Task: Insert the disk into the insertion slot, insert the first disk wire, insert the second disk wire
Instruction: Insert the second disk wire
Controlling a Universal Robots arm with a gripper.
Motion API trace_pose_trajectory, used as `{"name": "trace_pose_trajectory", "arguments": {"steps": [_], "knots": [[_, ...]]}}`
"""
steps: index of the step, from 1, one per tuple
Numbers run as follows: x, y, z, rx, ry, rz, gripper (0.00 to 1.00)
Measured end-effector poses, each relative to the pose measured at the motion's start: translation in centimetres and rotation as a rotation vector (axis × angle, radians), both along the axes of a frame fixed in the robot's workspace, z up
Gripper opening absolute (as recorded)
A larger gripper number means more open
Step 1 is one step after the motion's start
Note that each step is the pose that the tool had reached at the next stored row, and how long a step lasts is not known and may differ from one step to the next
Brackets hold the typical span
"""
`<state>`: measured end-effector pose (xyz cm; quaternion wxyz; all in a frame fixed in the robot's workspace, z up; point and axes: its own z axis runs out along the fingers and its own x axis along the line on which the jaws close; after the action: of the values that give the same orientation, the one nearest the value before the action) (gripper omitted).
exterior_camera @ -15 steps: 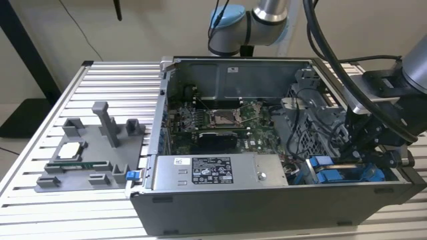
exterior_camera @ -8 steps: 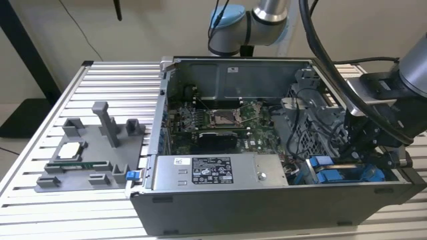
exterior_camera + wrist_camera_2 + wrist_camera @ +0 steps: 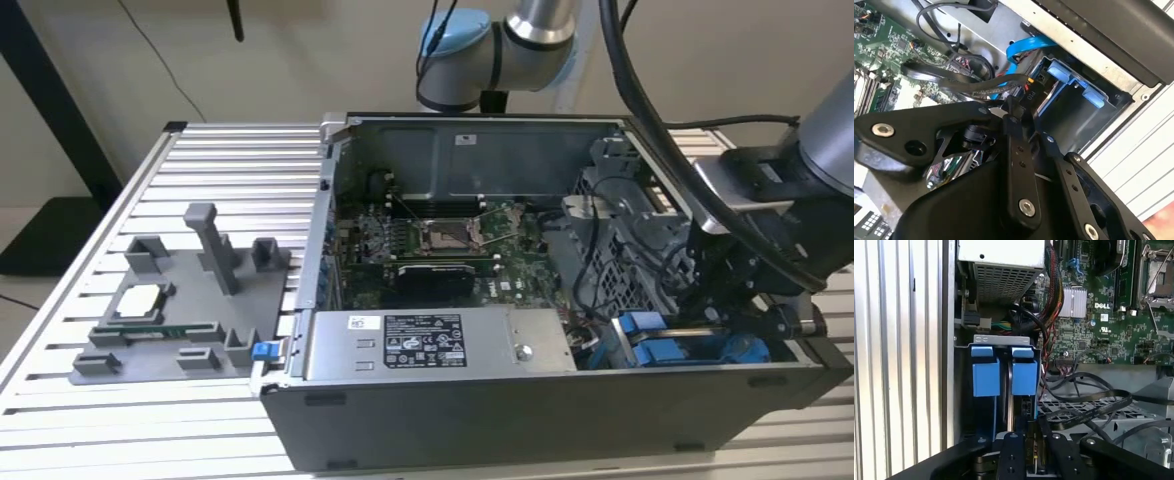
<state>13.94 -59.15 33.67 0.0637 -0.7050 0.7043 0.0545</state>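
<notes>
The gripper (image 3: 1030,450) is pinched narrow on a black wire connector (image 3: 1027,96), low in the first wrist view, just before the disk (image 3: 1010,390) seated in the insertion slot (image 3: 1001,342), lower right of the exterior view.

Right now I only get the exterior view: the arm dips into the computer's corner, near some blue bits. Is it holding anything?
Observer: Yes. In the second wrist view the gripper pinches a black connector on a flat black cable.
Operator: And the blue bits?
Observer: In the first wrist view they are two blue tabs, side by side in the insertion slot, just ahead of the fingertips.
</notes>
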Motion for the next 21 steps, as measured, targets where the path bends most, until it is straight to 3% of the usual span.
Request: {"name": "trace_pose_trajectory", "arguments": {"steps": [8, 16, 21], "knots": [[0.0, 0.0, 2.55, -0.0005, 0.0001, 0.0, 1.0], [0.0, 0.0, 4.05, -0.0003, 0.0001, 0.0, 1.0], [0.0, 0.0, 4.27, -0.0003, 0.0001, 0.0, 1.0]]}}
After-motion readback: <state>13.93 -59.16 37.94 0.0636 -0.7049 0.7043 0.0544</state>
